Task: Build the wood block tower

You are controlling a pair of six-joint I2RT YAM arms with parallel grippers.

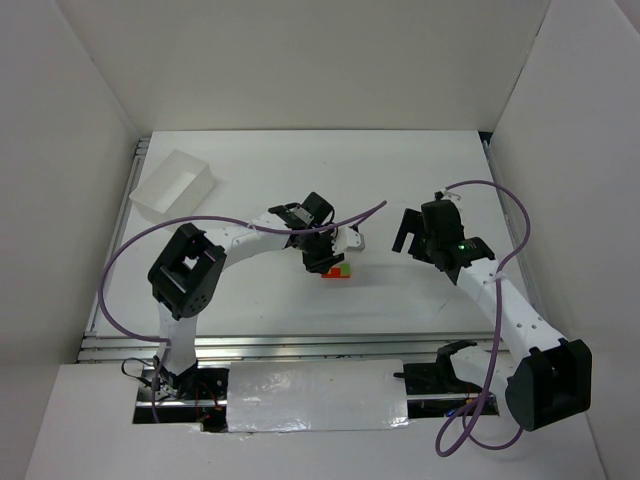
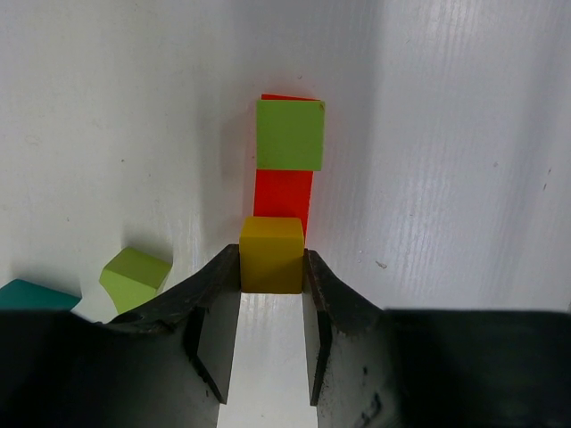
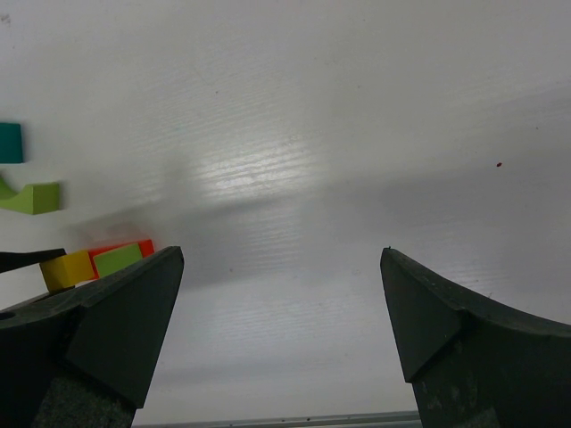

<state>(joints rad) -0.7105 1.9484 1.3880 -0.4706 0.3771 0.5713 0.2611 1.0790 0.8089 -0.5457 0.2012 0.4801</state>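
My left gripper (image 2: 272,267) is shut on a yellow block (image 2: 271,250), its fingertips pressing both sides. Just beyond it lies a red block (image 2: 284,194) with a green cube (image 2: 290,134) on top. The yellow block sits at the red block's near end; I cannot tell whether it touches the table. From above, the left gripper (image 1: 322,259) hangs over this small stack (image 1: 338,270). A loose green piece (image 2: 136,278) and a teal piece (image 2: 31,294) lie to the left. My right gripper (image 3: 281,259) is wide open over bare table, to the right of the stack (image 3: 118,259).
A white rectangular box (image 1: 175,185) stands at the back left of the table. In the right wrist view the teal piece (image 3: 11,143) and the green piece (image 3: 31,198) lie at the far left. White walls enclose the table on three sides.
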